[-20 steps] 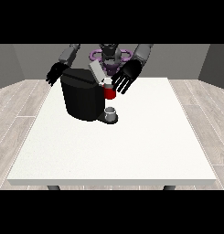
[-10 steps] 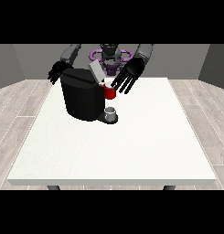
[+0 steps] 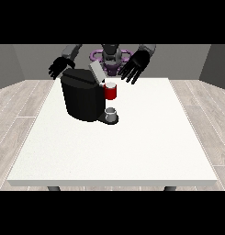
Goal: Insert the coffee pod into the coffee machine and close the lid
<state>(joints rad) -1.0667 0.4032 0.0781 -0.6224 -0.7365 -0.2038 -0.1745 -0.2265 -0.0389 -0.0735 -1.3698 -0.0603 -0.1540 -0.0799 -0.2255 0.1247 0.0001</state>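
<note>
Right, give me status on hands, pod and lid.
Hand at the view's right open, raised beside the coffee machine. Hand at the view's left open behind it. Lid up. Grey thing on the machine's base; pod not confirmed.

You're looking at a large white table (image 3: 132, 151) on dark legs, standing on a floor (image 3: 22, 105) of pale grey-brown planks. Behind it run plain grey walls (image 3: 13, 64), darker towards the corners at both sides, under even, soft light

Black coffee machine (image 3: 83, 98), red thing at the machine (image 3: 111, 92), white table (image 3: 132, 147), black hands.
</note>
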